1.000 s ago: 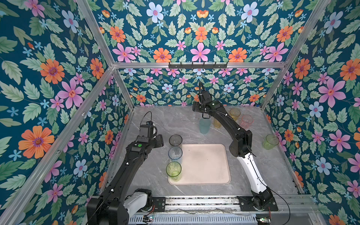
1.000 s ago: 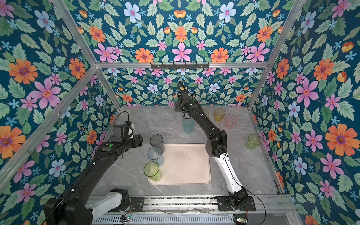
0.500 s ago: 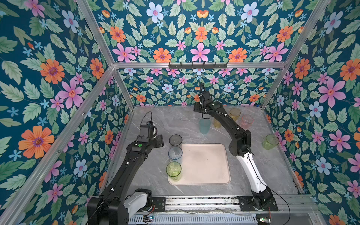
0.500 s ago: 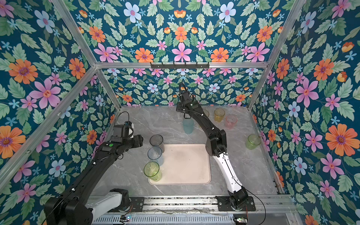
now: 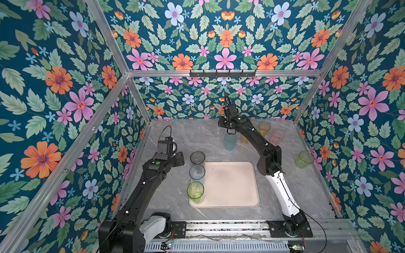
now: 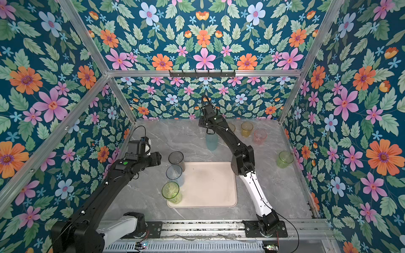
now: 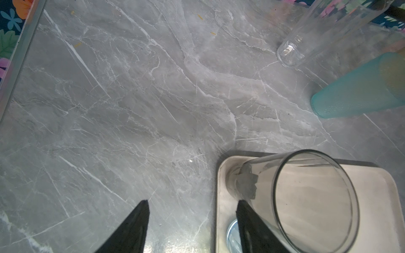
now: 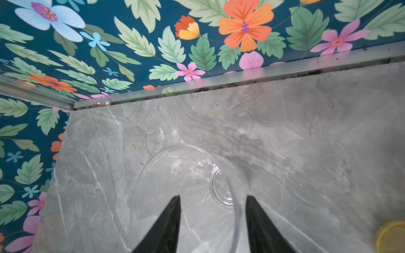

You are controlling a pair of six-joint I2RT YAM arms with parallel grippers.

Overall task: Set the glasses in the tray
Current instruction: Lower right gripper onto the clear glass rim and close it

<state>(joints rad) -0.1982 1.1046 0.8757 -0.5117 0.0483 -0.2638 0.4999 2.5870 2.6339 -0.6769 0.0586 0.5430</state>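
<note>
While three translucent tapered tumblers stand inside the flat pale pink rectangular tray (image 5: 232,186) along its left rim (smoky grey tumbler (image 5: 197,156), pale blue tumbler (image 5: 197,172), green tumbler (image 5: 195,190)), six stand on the grey marble table (image 5: 175,135). Left gripper (image 7: 192,201) gapes empty; right gripper (image 8: 213,198), jaws parted, straddles the clear tumbler (image 8: 190,170) wall.

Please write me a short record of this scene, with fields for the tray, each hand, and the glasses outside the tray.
Tray: holds grey glass, blue glass, green glass, in a row along the rim nearest the left arm
Left hand: open, empty, beside the grey glass
Right hand: open, fingers either side of the clear glass's wall
Outside tray: teal glass, two amber glasses, pink glass, second green glass
</note>
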